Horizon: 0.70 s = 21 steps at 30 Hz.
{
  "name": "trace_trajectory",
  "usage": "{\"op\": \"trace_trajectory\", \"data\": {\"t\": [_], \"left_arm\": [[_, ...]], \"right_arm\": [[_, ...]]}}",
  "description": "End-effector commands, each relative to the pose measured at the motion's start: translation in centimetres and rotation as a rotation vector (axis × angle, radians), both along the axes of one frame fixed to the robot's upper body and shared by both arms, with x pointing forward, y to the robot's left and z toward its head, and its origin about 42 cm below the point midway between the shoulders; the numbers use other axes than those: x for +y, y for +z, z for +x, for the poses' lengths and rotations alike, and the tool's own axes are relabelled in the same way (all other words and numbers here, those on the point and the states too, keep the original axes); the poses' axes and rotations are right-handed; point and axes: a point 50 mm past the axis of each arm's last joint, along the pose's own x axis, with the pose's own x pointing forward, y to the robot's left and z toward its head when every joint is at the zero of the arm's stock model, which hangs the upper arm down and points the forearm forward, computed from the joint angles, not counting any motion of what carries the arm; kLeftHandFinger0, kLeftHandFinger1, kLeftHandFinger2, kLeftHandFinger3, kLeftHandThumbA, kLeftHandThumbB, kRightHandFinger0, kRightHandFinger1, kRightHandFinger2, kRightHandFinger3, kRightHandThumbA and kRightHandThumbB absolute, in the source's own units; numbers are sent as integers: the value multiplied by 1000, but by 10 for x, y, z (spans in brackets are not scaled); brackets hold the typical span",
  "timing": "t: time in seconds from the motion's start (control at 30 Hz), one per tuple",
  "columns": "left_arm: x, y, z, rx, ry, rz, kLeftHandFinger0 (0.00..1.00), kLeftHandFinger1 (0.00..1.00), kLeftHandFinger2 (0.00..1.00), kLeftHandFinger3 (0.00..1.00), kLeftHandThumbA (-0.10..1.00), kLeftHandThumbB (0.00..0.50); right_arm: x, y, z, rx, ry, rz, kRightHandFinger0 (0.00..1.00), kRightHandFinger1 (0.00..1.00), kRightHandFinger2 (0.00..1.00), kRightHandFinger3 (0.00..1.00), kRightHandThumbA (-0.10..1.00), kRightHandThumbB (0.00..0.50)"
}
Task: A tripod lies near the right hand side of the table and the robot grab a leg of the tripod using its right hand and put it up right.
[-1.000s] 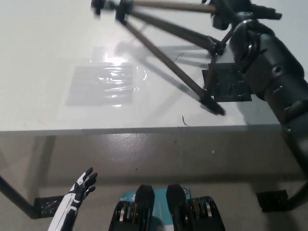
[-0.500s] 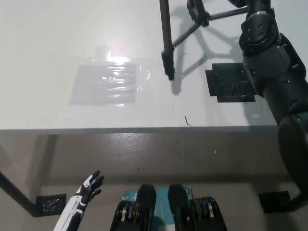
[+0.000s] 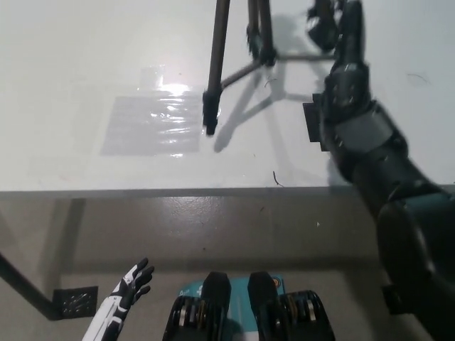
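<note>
The tripod (image 3: 242, 50) hangs in the air over the white worktop (image 3: 85, 64), up near 12 o'clock, with one leg tip hovering by a shiny patch (image 3: 153, 124). The black right hand (image 3: 328, 21) is high at 1 o'clock beside the legs; I cannot tell if it is closed. The white left hand (image 3: 134, 280) rests low at 7 o'clock, fingers apart, holding nothing.

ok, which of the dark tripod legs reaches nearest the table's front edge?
The leftmost dark tripod leg: its rubber foot hovers beside the shiny tape patch, while the other legs end farther back.
</note>
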Motion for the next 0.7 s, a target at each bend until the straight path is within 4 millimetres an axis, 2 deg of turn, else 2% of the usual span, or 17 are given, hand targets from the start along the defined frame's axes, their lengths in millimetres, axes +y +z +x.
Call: {"op": "trace_trajectory", "data": {"t": [0.0, 0.07, 0.1, 0.13, 0.17, 0.23, 0.3, 0.4, 0.5, 0.57, 0.63, 0.67], "left_arm": [[2, 10, -1, -48, -16, -5, 1000, 1000, 1000, 1000, 1000, 325], [2, 9, -1, -48, -13, 1, 1000, 1000, 1000, 1000, 1000, 314], [2, 9, -1, -48, -12, 0, 1000, 1000, 1000, 1000, 1000, 314], [2, 10, -1, -47, -13, -2, 1000, 1000, 1000, 1000, 1000, 307], [2, 10, -1, -44, -14, -4, 1000, 1000, 1000, 1000, 1000, 307], [-1, 6, -5, -31, -10, -12, 1000, 1000, 1000, 1000, 1000, 310], [-1, 4, -8, -38, -12, -17, 1000, 1000, 1000, 1000, 1000, 297], [-1, 3, -5, -41, -8, -20, 1000, 1000, 1000, 1000, 1000, 287], [-1, 3, -8, -35, -7, -17, 1000, 1000, 1000, 1000, 1000, 293], [-2, 1, -9, -32, -3, -22, 1000, 1000, 1000, 1000, 1000, 296], [-1, 0, -11, -25, 1, -28, 1000, 1000, 1000, 1000, 1000, 298], [0, -3, -14, -20, 6, -27, 1000, 1000, 1000, 1000, 1000, 300]], "right_arm": [[14, 15, -3, -144, -10, 96, 0, 0, 330, 172, -100, 135], [18, -5, -9, -99, -7, 123, 0, 0, 323, 147, -100, 130], [19, -9, -10, -92, -5, 129, 0, 0, 331, 178, -100, 127], [23, -27, -16, -57, -11, 145, 0, 0, 375, 319, -100, 128], [24, -33, -19, -50, -14, 146, 0, 0, 378, 365, -100, 128], [27, -55, -27, -11, -14, 156, 0, 13, 402, 417, -100, 135], [29, -74, -35, 29, -21, 177, 0, 28, 408, 407, -100, 140], [26, -88, -40, 68, -25, 150, 0, 55, 432, 443, -100, 122], [23, -102, -45, 94, -4, 170, 0, 133, 523, 594, -100, 101], [20, -106, -46, 102, 13, 178, 4, 184, 583, 648, -31, 102], [18, -110, -47, 110, 52, 163, 250, 471, 820, 857, 289, 206], [18, -112, -47, 126, 115, 97, 616, 810, 1000, 1000, 558, 341]]}}
